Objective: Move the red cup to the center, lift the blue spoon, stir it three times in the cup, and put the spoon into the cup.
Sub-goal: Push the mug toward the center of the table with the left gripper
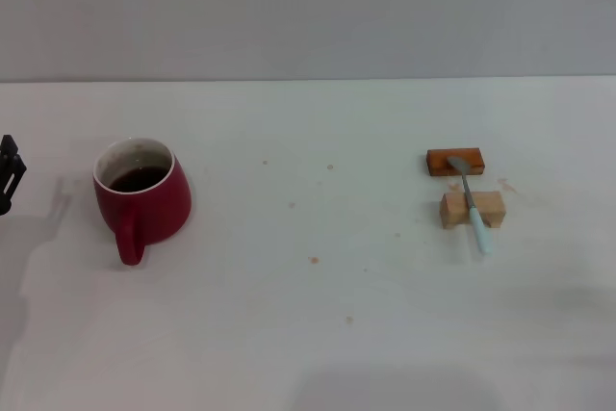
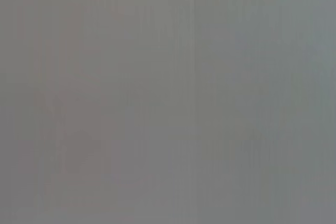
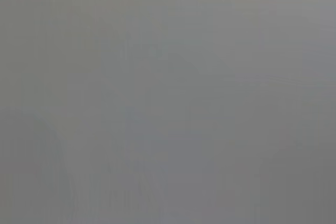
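Observation:
The red cup (image 1: 142, 197) stands upright on the white table at the left, with dark liquid inside and its handle toward the near edge. The blue spoon (image 1: 473, 211) lies at the right across two wooden blocks, its grey bowl on the orange-brown block (image 1: 454, 161) and its pale blue handle over the tan block (image 1: 472, 209). Only a black tip of my left gripper (image 1: 8, 172) shows at the left edge of the head view, a short way left of the cup. My right gripper is out of view. Both wrist views show only plain grey.
The white table (image 1: 308, 276) has a few small brown specks between the cup and the blocks. A grey wall rises behind the table's far edge.

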Available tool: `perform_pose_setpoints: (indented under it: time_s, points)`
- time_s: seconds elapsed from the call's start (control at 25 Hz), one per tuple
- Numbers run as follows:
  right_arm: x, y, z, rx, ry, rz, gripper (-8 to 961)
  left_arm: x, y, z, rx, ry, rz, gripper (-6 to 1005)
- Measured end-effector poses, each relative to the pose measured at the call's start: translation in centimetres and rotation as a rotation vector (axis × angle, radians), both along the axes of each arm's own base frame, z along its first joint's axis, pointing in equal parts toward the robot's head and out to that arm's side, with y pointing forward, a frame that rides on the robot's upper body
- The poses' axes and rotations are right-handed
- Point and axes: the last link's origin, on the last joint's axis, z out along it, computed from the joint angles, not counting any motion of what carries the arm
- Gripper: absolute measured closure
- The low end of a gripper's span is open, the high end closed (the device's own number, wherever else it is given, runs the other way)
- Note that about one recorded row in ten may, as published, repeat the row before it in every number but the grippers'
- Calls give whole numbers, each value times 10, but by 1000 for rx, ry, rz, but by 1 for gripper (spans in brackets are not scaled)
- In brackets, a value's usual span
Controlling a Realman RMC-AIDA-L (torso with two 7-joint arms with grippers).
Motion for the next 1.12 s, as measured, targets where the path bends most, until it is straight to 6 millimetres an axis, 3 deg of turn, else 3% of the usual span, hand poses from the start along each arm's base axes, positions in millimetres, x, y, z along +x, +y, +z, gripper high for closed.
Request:
perform_pose_setpoints:
  time_s: [0.4, 0.8, 1.12]
  points:
    - [-1, 0, 1, 7, 0, 8, 286, 1, 2, 1, 2, 5, -1, 236]
    - [-3, -3, 3, 17, 51, 38, 286, -3, 4, -1, -15, 130, 40, 316]
    - [-3, -6, 3, 18, 48, 43, 286, -2, 9, -4, -39, 152, 36, 654]
